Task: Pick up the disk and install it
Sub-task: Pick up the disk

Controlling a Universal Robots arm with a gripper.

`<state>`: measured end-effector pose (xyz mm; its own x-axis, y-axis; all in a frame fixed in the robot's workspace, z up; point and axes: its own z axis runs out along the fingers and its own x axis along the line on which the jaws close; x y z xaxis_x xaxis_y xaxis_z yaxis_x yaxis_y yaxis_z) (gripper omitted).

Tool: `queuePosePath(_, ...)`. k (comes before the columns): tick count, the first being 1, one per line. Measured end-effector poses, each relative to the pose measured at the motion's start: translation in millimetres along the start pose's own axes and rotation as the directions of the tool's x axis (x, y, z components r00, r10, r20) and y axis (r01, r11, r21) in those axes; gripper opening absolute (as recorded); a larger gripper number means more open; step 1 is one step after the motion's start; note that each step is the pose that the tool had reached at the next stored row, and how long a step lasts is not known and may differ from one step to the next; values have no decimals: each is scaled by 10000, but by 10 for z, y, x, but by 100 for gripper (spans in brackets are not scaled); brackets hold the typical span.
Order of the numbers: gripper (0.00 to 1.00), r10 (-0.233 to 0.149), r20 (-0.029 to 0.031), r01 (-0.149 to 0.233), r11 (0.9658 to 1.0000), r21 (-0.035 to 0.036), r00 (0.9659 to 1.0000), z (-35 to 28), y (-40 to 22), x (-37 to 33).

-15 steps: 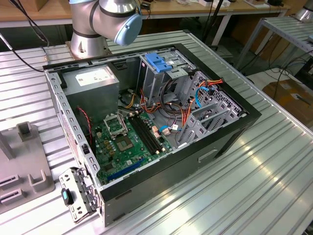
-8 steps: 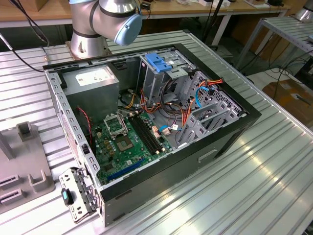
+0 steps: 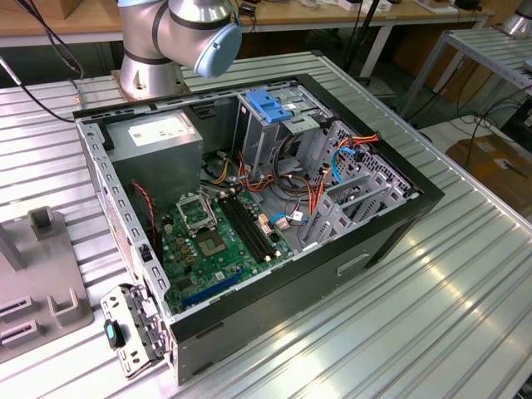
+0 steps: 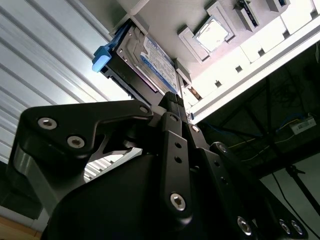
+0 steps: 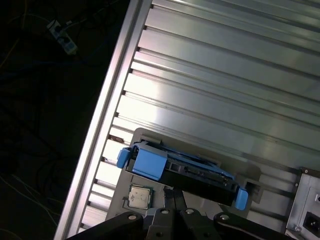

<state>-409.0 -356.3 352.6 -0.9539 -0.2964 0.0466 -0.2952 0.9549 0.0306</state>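
The disk (image 5: 200, 177) stands on edge in a grey holder (image 5: 150, 135) on the ribbed counter (image 5: 225, 75); my hand (image 4: 175, 97) hangs just short of it, pressed together and carrying nothing; in the exterior view the arm's base (image 3: 150, 79) sits at eleven o'clock of the open computer case (image 3: 291, 291). For a clean pick I judge the hand should straddle the flat faces midway between the blue rails (image 5: 150, 162); the print on its white, blue-banded label (image 4: 160, 62) is unreadable to me.

Disk (image 4: 150, 60) stands on edge in holder (image 4: 165, 20), straight ahead of tool (image 4: 173, 100) tip, close, contact unclear. Chip (image 4: 212, 32) sits in same holder, just beside disk, off tool's side. Holder rests on table (image 5: 225, 65). Exterior view: open computer case (image 3: 391, 224) on table, drive cage (image 3: 274, 125) inside.
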Motion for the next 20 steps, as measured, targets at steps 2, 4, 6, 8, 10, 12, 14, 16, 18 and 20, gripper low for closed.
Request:
queuePosePath(2,11,0,0,0,10000,0,10000,0,0,0)
queuePosePath(4,11,-2,0,2,10000,0,10000,0,0,0)
queuePosePath(6,11,-3,0,3,10000,0,10000,0,0,0)
queuePosePath(8,11,-3,0,3,10000,1,10000,0,0,0)
queuePosePath(10,11,-38,0,38,10000,2,10000,0,0,0)
queuePosePath(12,11,-191,-6,191,9998,9,9998,0,0,0)
queuePosePath(14,11,-454,-14,454,9990,21,9990,0,0,0)
queuePosePath(16,11,-856,-27,856,9963,39,9963,0,0,0)
queuePosePath(18,11,-958,-31,958,9954,43,9954,0,0,0)
queuePosePath(20,11,-960,-32,960,9954,44,9954,0,0,0)
